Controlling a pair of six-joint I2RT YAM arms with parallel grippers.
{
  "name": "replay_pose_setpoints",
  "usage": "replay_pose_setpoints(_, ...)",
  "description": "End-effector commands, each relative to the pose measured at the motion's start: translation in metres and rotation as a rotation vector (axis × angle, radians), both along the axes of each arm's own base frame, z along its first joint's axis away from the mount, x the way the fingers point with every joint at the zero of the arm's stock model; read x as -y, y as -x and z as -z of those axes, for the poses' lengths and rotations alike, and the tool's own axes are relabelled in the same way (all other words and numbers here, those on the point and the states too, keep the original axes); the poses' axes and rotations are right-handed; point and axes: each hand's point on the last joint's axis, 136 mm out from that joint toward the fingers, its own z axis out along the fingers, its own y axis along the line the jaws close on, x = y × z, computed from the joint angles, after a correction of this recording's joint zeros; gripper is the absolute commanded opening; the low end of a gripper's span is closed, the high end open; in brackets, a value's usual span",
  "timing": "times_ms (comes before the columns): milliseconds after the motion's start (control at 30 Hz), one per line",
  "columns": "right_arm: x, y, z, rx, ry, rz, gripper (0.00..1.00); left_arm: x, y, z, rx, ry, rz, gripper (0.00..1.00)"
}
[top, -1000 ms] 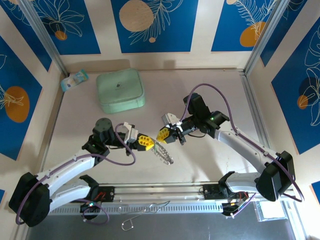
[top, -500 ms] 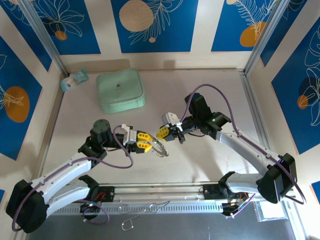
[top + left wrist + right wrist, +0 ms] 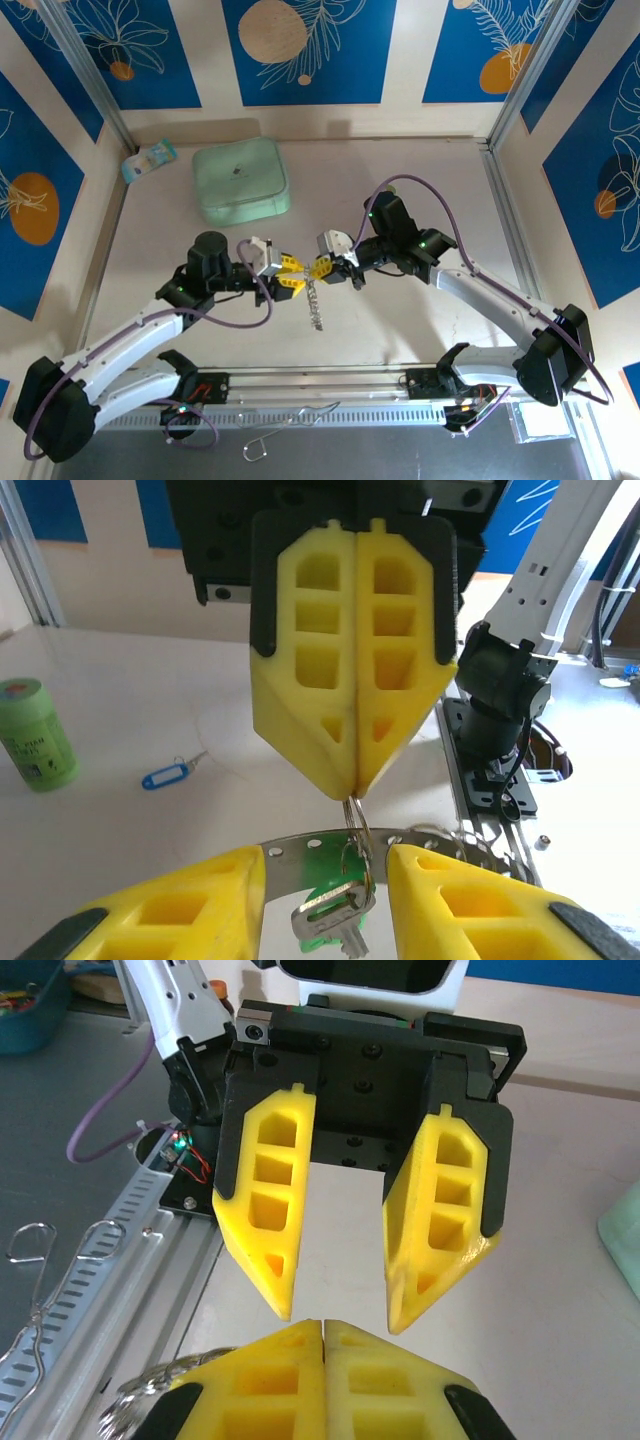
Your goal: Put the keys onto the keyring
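My right gripper (image 3: 322, 268) is shut on the keyring (image 3: 313, 305), which hangs below it over the table's middle. In the left wrist view its closed yellow tips (image 3: 352, 792) pinch a thin wire loop of the keyring (image 3: 300, 855), a silvery band with holes. The green-headed key (image 3: 335, 910) dangles from that loop. My left gripper (image 3: 292, 278) faces it tip to tip, open, its fingers (image 3: 150, 910) on either side of the hanging key without touching. The blue key (image 3: 165, 777) tag lies on the table beyond. The right wrist view has my right gripper (image 3: 323, 1322) shut and the left fingers (image 3: 265, 1210) apart.
A mint-green square case (image 3: 241, 181) sits at the back left, with a small packet (image 3: 150, 160) in the corner. An upright green cylinder (image 3: 35, 735) stands near the blue key tag. The metal rail (image 3: 330, 385) runs along the near edge.
My left gripper has opened and let go of the keyring. The ring now hangs straight down from the right gripper, which has barely moved.
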Motion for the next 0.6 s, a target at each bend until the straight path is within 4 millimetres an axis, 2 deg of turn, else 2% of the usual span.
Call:
replay_pose_setpoints(0,-0.004,-0.002,0.000,0.024,0.002,0.006,0.00,0.000,-0.004,0.001,-0.066,-0.026,-0.013,0.36)
replay_pose_setpoints(100,-0.006,-0.003,0.000,0.027,0.005,0.008,0.00,0.002,-0.004,0.005,-0.092,-0.037,-0.001,0.35)
replay_pose_setpoints(400,-0.013,-0.006,0.006,0.034,0.035,0.019,0.00,0.008,-0.005,0.000,-0.091,-0.011,0.022,0.20)
replay_pose_setpoints(567,-0.017,-0.006,0.006,0.037,0.037,0.016,0.00,0.009,-0.004,-0.002,-0.093,0.000,0.038,0.08)
